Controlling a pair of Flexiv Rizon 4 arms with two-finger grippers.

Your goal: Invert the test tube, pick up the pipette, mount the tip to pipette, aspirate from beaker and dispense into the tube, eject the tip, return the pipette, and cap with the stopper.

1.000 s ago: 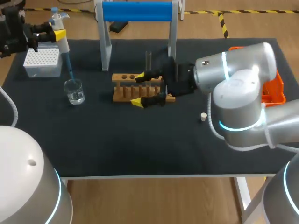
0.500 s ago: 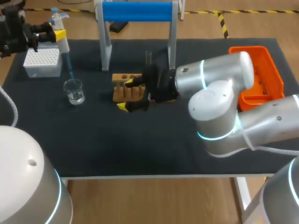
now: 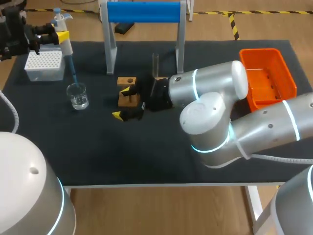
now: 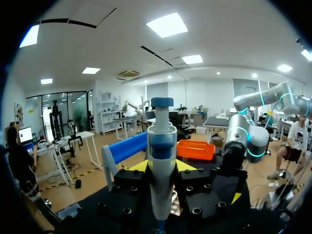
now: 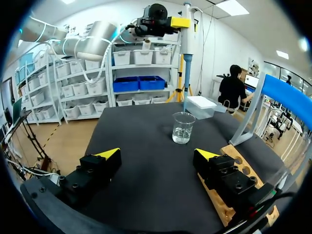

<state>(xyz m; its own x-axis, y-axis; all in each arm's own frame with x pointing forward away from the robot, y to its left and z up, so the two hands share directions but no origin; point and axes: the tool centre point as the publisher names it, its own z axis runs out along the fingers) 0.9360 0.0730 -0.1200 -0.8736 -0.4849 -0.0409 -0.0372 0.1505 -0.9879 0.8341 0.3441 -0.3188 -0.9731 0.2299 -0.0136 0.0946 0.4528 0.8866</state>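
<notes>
My left gripper point(image 3: 49, 33) is shut on the white-and-blue pipette point(image 3: 63, 41), held upright at the far left. Its blue tip point(image 3: 73, 74) hangs just above the glass beaker point(image 3: 78, 95), which holds some clear liquid. In the left wrist view the pipette point(image 4: 162, 161) stands between the yellow tips of the left gripper point(image 4: 162, 168). My right gripper point(image 3: 122, 103) is open at the left end of the wooden rack point(image 3: 128, 91), low over the mat. A clear test tube point(image 3: 155, 63) stands upright in the rack. From the right gripper point(image 5: 156, 155), the beaker point(image 5: 183, 127) is straight ahead and the pipette point(image 5: 186, 53) above it.
A white tip box point(image 3: 45, 65) sits at the far left by the pipette. A blue-topped stand point(image 3: 144, 12) rises behind the rack. An orange bin point(image 3: 266, 78) sits at the right. My right arm point(image 3: 210, 112) lies across the middle of the table.
My right arm has swung left along the rack, its open gripper passing from the rack's right end to its left end. The left arm and pipette have not moved.
</notes>
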